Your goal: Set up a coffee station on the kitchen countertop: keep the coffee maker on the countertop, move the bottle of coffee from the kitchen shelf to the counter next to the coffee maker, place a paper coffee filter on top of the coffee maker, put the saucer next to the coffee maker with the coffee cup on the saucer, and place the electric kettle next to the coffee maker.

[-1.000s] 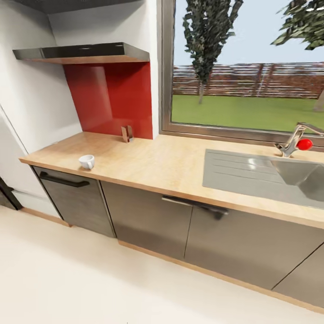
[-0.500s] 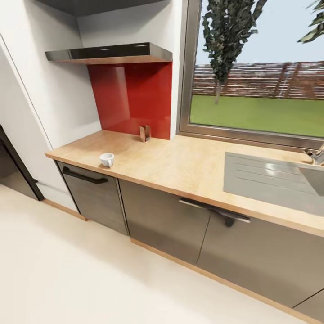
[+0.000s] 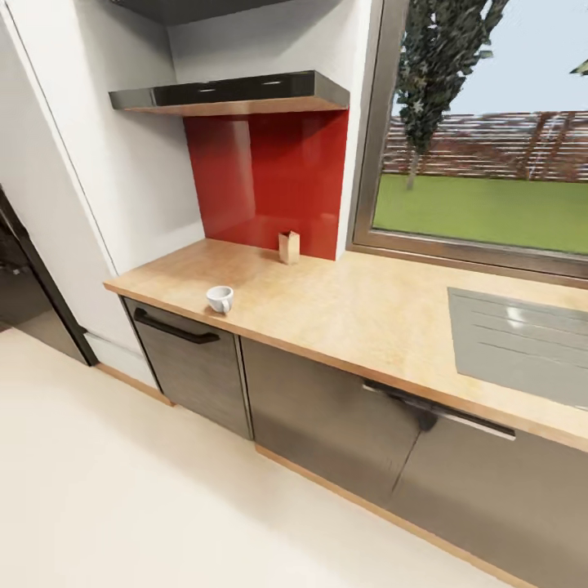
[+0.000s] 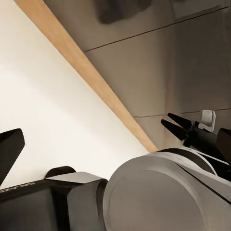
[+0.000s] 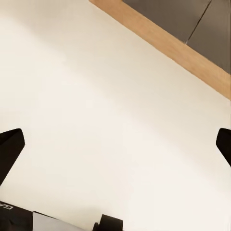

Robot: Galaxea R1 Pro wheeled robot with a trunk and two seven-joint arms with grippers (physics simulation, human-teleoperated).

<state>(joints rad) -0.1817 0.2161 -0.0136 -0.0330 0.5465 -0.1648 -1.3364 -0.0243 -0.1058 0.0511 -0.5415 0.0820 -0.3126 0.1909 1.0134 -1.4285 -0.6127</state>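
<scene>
The kitchen countertop (image 3: 351, 314) runs across the head view, pale wood over dark grey cabinets. The coffee cup (image 3: 219, 299), small and white, stands alone near its front edge at the left end. The coffee maker, bottle of coffee, paper coffee filter, saucer and electric kettle are out of view. My right gripper (image 5: 115, 144) is open, its two black fingertips (image 5: 9, 149) far apart over bare cream floor. My left gripper (image 4: 115, 149) hangs low by the cabinet plinth and looks open. One of its fingertips (image 4: 8, 153) shows at the frame's left edge, and the other at the right.
A small brown block (image 3: 288, 247) stands against the red backsplash (image 3: 265, 175), under a dark hood-like ledge (image 3: 229, 91). The steel drainboard (image 3: 523, 343) is at the right, below the window. A black appliance (image 3: 24, 294) stands at the far left. Cream floor (image 3: 163, 490) lies before the cabinets.
The whole head view has shifted: the camera has swung left, so the counter slid right and the tap left the picture. The cup stays where it was on the counter.
</scene>
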